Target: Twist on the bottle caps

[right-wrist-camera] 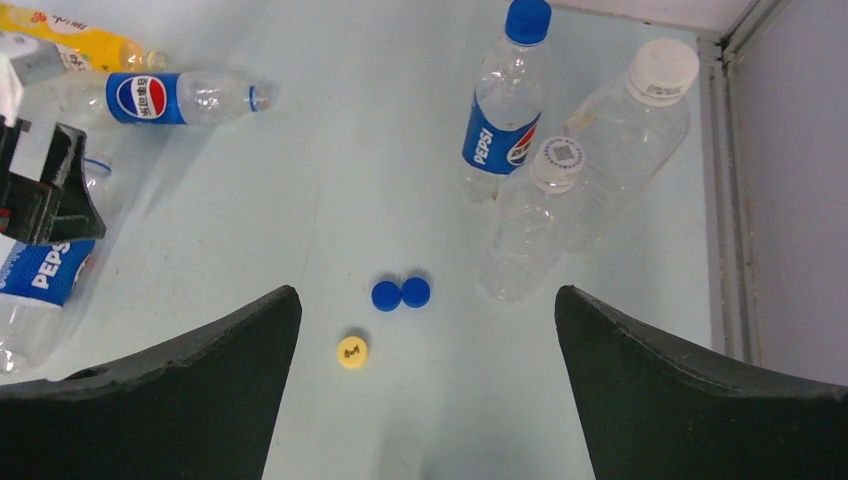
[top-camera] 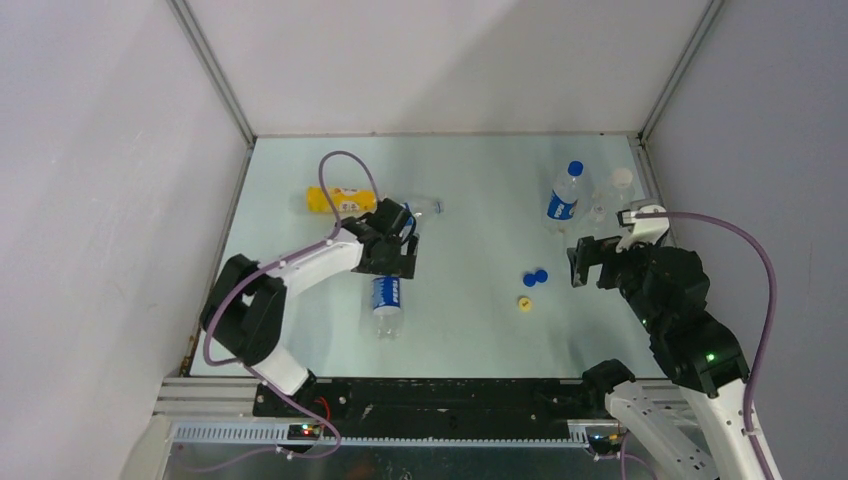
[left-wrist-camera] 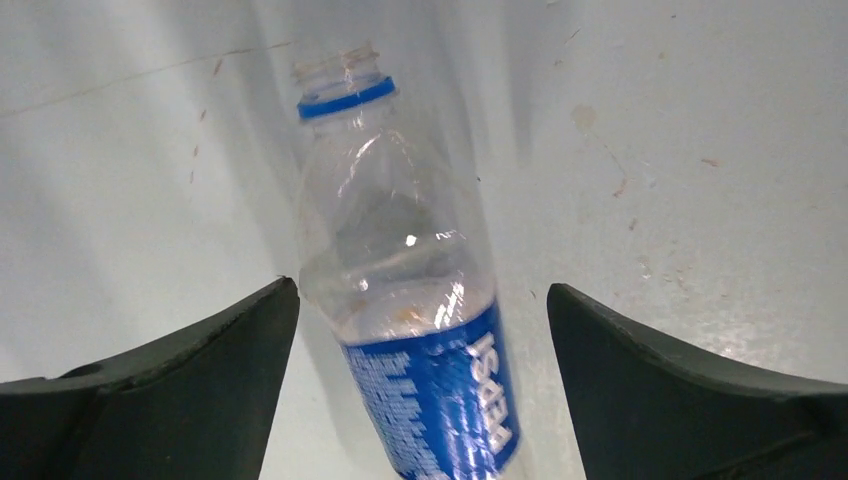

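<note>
- The left jaws stand wide apart over an uncapped Pepsi bottle (left-wrist-camera: 420, 300) lying on the bench (top-camera: 480, 190). In the left wrist view bare bench shows on both sides of it, so nothing is gripped.
- That view best shows the bottle's open threaded neck with its blue ring (left-wrist-camera: 345, 97). From above, the jaws hide the neck.
- The top view places this bottle left of centre, its base toward the near edge.
- The right jaws are fully open and empty, hanging over the right side of the bench.
- Below them, in the right wrist view, two blue caps (right-wrist-camera: 400, 293) touch each other. The yellow cap (right-wrist-camera: 352, 351) lies just beside them, toward the near edge.
- Toward the far-left part lie a second Pepsi bottle (right-wrist-camera: 150, 97), its neck apparently bare, and just beyond it the yellow-orange bottle (top-camera: 340, 198).
- Near the far-right corner stands a blue-capped Pepsi bottle (right-wrist-camera: 505, 110).
- Beside it, the right wrist view makes out two clear unlabelled bottles (right-wrist-camera: 640, 130); from above they blur together.
</note>
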Available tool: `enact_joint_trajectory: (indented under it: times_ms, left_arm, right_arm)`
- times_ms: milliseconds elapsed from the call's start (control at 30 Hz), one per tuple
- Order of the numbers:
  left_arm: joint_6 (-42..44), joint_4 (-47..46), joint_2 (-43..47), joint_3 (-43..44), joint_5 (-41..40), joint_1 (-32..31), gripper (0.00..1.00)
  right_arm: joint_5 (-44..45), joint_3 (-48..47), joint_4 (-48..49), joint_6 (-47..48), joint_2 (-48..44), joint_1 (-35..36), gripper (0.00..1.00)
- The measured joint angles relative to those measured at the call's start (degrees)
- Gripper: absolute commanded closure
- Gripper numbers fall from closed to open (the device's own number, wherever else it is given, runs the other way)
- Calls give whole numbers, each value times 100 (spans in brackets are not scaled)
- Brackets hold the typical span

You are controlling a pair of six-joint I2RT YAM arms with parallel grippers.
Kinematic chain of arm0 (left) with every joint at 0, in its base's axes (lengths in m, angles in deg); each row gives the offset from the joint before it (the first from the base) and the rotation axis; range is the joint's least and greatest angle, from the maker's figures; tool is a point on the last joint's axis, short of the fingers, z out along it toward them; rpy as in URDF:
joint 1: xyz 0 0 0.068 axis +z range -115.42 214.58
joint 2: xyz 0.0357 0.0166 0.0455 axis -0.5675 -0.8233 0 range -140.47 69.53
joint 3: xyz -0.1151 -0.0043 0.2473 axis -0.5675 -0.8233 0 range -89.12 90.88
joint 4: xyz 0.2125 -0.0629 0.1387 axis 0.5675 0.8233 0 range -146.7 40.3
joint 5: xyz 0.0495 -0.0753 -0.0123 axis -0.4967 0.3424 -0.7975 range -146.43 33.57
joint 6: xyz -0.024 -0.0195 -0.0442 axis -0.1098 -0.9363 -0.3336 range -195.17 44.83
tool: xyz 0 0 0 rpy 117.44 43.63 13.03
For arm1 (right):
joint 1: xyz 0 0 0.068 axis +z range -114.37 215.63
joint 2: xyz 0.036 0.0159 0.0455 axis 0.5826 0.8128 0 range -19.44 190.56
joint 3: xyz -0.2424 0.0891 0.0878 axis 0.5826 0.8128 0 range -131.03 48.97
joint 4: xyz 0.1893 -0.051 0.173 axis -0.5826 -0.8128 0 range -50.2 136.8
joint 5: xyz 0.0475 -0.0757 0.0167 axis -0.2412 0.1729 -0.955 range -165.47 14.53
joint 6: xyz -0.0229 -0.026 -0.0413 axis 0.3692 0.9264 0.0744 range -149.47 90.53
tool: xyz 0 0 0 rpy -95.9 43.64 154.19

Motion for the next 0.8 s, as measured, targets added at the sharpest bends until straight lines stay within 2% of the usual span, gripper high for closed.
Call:
enact_joint_trajectory:
  times_ms: [233,433,567,800]
  left_arm:
    - [-1572,229,678,-68,-981,-579,0]
    - [-2730,304,728,-579,-1508,-826,0]
    - [-3038,323,761,-778,-1694,-844,0]
    - [-3086,125,761,-800,-1705,-850,0]
  right_arm:
    - [-258,-15,-87,-127,208,42,0]
    - [-411,-22,-269,-275,435,269,0]
    - [-400,-90,-354,-348,658,553,0]
    - [-227,-197,-476,-492,1130,1016,0]
